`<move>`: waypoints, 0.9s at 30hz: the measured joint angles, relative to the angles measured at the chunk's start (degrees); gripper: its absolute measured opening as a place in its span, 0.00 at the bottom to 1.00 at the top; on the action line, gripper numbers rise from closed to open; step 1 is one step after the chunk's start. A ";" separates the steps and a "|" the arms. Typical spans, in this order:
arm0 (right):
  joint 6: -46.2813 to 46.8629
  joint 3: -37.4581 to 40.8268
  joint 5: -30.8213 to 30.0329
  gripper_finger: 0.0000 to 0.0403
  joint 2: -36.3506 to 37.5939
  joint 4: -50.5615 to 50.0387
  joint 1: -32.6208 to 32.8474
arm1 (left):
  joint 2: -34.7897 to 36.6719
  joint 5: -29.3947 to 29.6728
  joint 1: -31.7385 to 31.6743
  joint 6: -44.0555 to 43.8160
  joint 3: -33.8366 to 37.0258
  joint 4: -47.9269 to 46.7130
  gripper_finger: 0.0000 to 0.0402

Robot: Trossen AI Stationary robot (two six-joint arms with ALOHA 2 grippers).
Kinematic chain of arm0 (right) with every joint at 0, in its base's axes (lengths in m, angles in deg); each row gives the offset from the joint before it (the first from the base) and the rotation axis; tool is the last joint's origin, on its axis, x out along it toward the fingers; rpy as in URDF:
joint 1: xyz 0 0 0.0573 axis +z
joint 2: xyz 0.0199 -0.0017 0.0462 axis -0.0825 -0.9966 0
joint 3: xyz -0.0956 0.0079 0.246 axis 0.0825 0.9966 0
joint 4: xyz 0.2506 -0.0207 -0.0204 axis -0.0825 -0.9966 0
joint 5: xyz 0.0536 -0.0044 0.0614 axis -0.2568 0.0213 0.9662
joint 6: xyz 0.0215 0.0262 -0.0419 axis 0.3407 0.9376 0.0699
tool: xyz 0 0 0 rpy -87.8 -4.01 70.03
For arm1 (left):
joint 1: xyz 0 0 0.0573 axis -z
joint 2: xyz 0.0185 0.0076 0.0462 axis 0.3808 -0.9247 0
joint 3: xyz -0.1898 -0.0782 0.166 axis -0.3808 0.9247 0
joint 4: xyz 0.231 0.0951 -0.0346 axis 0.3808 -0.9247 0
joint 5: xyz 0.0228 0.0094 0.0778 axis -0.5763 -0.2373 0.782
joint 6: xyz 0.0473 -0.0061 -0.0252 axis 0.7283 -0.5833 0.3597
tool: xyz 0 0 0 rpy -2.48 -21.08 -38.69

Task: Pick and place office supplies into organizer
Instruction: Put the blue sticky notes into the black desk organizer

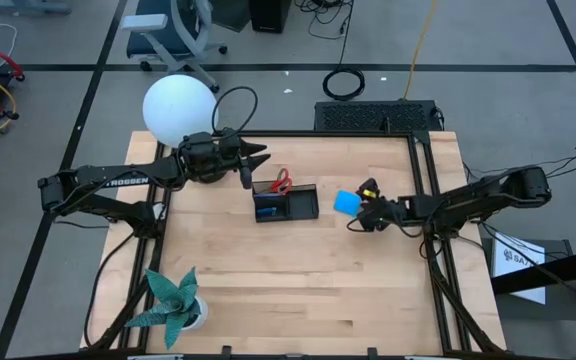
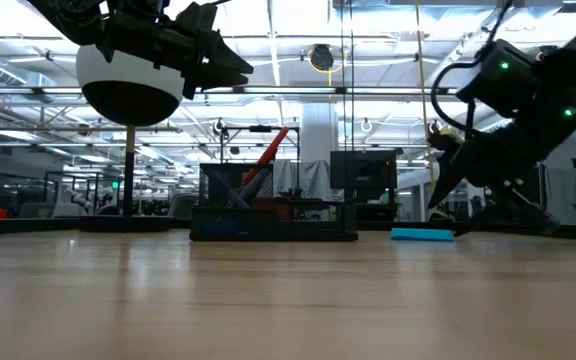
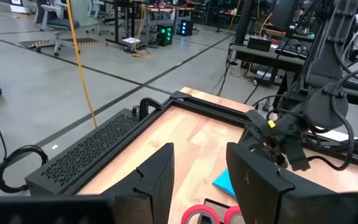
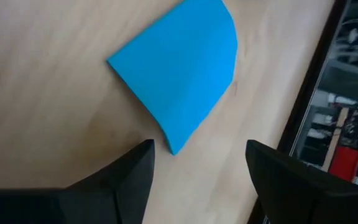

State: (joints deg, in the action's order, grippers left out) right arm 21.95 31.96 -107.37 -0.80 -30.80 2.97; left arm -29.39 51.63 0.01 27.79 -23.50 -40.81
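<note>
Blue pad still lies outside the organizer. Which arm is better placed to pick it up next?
Right, likely. The right gripper hangs open beside the blue pad, which shows in its wrist view. The left gripper hovers behind the organizer, farther away.

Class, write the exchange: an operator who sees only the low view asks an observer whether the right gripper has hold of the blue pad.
Operator: Is the right gripper holding the blue pad?
Observer: No. The right gripper is open, with the blue pad lying flat on the table just ahead of its fingers.
Operator: Where is the pad relative to the organizer?
Observer: From above, it lies apart from the organizer, on the right arm's side.
Operator: And the left gripper?
Observer: The left gripper is above the organizer's back edge, open and empty, beside the red scissors.
</note>
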 joint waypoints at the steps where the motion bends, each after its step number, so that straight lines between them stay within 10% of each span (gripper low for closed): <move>1: -0.50 1.03 0.17 0.60 0.00 2.17 0.01 | 0.00 0.09 0.00 0.00 0.00 0.00 0.38; 27: -1.37 5.91 3.18 0.59 -4.50 18.65 0.00 | 0.00 0.19 0.02 -0.55 0.00 -0.11 0.38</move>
State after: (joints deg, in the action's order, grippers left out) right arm 20.58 37.87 -104.19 -5.30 -12.15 2.97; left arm -29.39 51.81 0.03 27.25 -23.50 -40.91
